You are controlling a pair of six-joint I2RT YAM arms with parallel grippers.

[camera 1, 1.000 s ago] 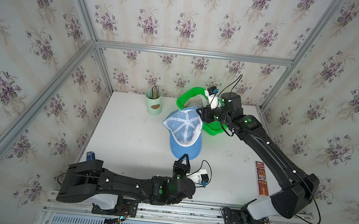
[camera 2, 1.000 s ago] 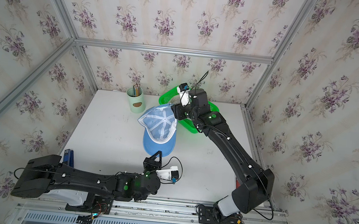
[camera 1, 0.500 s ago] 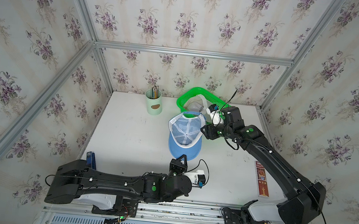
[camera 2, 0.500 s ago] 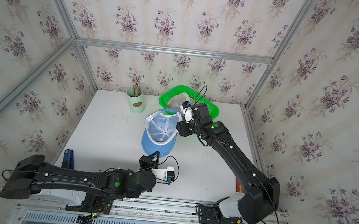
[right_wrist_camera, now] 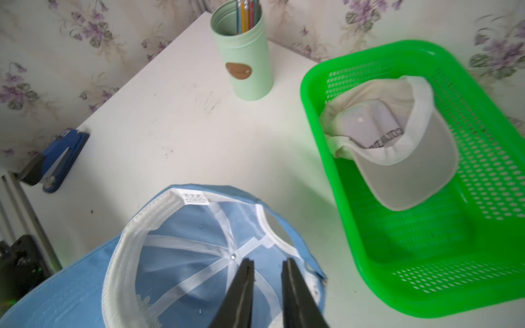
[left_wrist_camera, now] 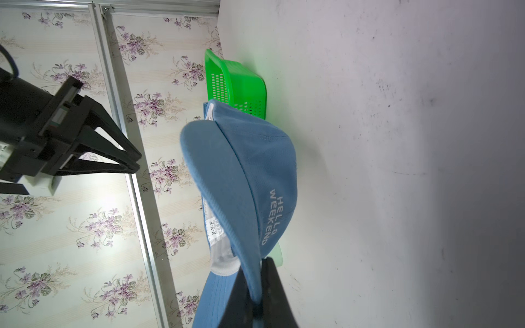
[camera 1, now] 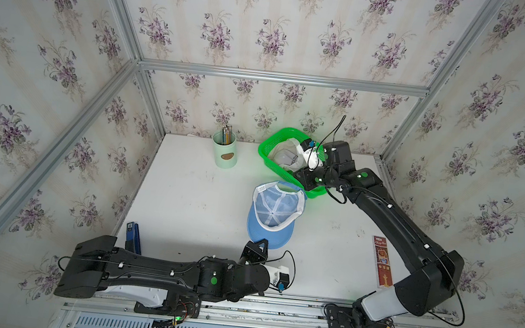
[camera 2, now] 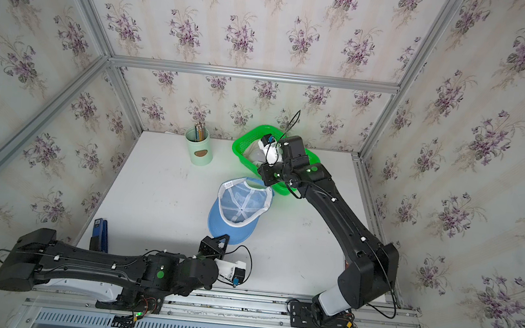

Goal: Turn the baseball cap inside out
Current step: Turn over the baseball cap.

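The light blue baseball cap (camera 1: 274,210) (camera 2: 243,203) is held up above the middle of the table with its opening up, showing white seam tape and a white sweatband (right_wrist_camera: 184,255). My left gripper (camera 1: 261,241) (left_wrist_camera: 255,268) is shut on the front edge of the brim, and the "HELLO WEEKEND" front (left_wrist_camera: 272,215) faces the table. My right gripper (camera 1: 301,181) (right_wrist_camera: 267,261) hovers above the cap's rear edge by the strap. Its fingers stand a narrow gap apart, with nothing between them.
A green basket (camera 1: 266,145) (right_wrist_camera: 312,85) holding a white cap (right_wrist_camera: 397,142) stands just behind the blue cap. A mint pencil cup (camera 1: 224,152) is at the back. A blue stapler (camera 1: 132,234) lies at the left edge and a red strip (camera 1: 382,262) at the right.
The right gripper, which held the cap's rear raised near the basket, has lowered it and let go, and its jaws have narrowed. The cap now hangs lower and flatter. The left gripper keeps hold of the brim.
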